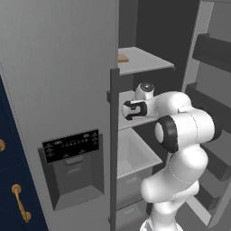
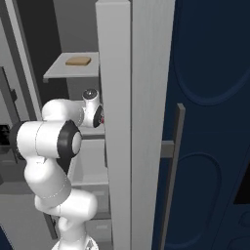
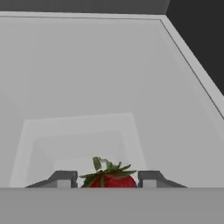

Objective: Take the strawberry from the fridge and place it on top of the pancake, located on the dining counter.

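Note:
The strawberry [image 3: 114, 181], red with green leaves on top, sits between my two dark fingertips [image 3: 64, 179] in the hand view. My gripper [image 3: 107, 180] is still open, above a pale grey fridge shelf. In the left base view the dark hand [image 1: 133, 110] reaches left into the open fridge [image 1: 54, 67] at middle shelf height, partly behind the door's edge. In the right base view the hand [image 2: 97, 116] disappears behind the fridge's open grey door. The pancake and the dining counter are out of view.
A flat tan item [image 1: 123, 58] lies on the upper shelf [image 1: 146, 61], also seen on that shelf [image 2: 78, 61] from the right. A grey drawer bin [image 1: 135, 155] sits below the hand. The open door's racks [image 1: 212, 54] stand to the right. Navy cabinets [image 2: 210, 122] flank the fridge.

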{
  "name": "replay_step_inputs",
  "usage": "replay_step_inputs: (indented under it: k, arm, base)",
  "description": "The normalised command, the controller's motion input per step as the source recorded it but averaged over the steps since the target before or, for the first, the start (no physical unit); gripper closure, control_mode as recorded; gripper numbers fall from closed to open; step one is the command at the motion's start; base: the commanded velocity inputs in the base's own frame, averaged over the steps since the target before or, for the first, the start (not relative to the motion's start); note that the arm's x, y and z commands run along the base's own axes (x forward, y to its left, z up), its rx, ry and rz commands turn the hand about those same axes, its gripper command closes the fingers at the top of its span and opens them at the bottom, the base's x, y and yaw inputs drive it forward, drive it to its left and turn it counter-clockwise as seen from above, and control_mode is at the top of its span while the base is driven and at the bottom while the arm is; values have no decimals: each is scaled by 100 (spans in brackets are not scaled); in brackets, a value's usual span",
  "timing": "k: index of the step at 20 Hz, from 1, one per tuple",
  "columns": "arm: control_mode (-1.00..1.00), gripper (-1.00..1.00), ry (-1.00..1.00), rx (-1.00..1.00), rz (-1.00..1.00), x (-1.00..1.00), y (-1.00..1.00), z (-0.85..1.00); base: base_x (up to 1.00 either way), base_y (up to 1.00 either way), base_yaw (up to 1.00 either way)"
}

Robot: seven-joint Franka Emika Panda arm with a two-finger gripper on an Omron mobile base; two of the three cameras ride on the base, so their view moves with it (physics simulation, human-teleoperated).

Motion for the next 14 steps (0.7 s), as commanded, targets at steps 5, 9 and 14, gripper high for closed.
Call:
replay_step_inputs:
  k: [5,9,14]
  arm:
    - [-100,100,-3,0,-1,-34,0,-18]
    - [-100,100,-14,4,-8,-74,0,-4]
    - [-100,100,1,3,-13,-44,0,55]
  base:
    - [0,0,0]
    - [0,0,0]
    - [0,0,0]
